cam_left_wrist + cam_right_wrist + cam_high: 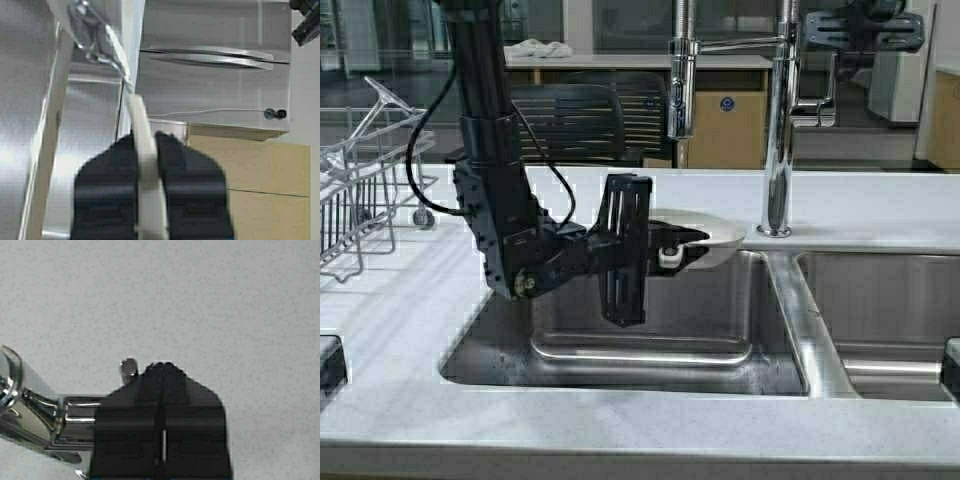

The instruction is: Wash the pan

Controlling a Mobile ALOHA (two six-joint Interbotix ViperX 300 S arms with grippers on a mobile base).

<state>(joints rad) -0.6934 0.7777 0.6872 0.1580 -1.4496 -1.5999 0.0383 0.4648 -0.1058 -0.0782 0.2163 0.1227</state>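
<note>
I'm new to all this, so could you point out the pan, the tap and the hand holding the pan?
pan (pixel 720 235): high view, its pale rim at the sink's back edge.
tap (pixel 778 150): high view, its upright chrome column.
left gripper (pixel 148 165): left wrist view, between fingertips clamping the pan's handle.

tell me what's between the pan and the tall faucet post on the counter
Nothing: in the high view, only a bare strip of white counter separates the pan, held by the left gripper over the sink, from the faucet post.
</note>
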